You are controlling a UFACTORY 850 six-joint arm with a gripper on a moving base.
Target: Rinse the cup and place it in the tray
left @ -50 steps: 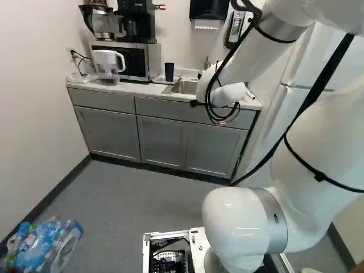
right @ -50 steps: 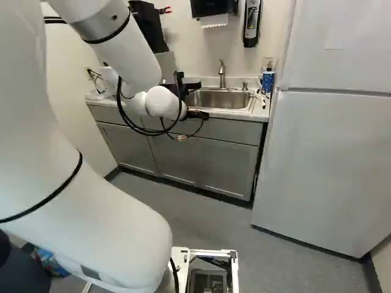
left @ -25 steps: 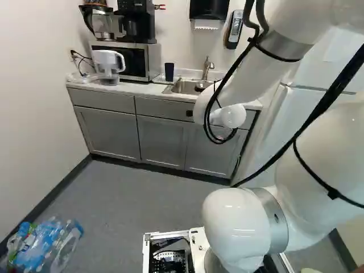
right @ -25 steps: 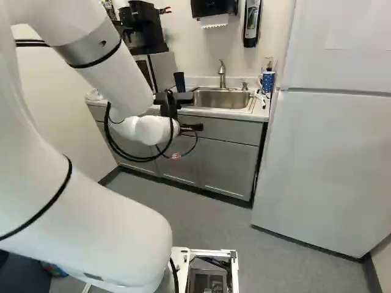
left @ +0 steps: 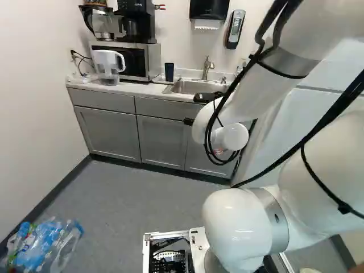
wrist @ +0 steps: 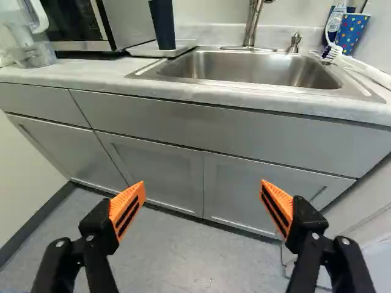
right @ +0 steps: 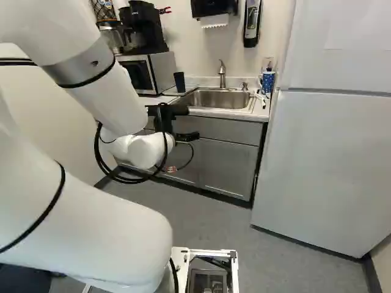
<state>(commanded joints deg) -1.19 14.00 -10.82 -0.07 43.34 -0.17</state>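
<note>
My gripper [right: 165, 121] hangs in front of the counter, left of the sink's middle in the right base view. In the wrist view the gripper [wrist: 203, 190] stands wide open, nothing between its orange pads, facing the grey cabinet doors. The dark blue cup [wrist: 162, 24] stands upright on a thin white tray [wrist: 135, 51], ahead of and above the fingers, beyond the counter's front edge. Both base views also show this cup [left: 169, 71] between microwave and sink. Gripper and cup are well apart. The steel sink [wrist: 244, 68] lies beside the tray, under its faucet [wrist: 253, 24].
A clear pitcher [left: 108, 65] and a microwave [right: 149, 73] are left of the cup. A blue patterned cup [wrist: 352, 32] with brushes stands right of the sink, near the tall fridge [right: 324, 159]. Bottles [left: 45, 244] lie on the floor at the left.
The arm has drawn back and lower, its gripper shifting left and down in the right base view. Sink and microwave show more fully from behind it. The base and cup have stayed put.
</note>
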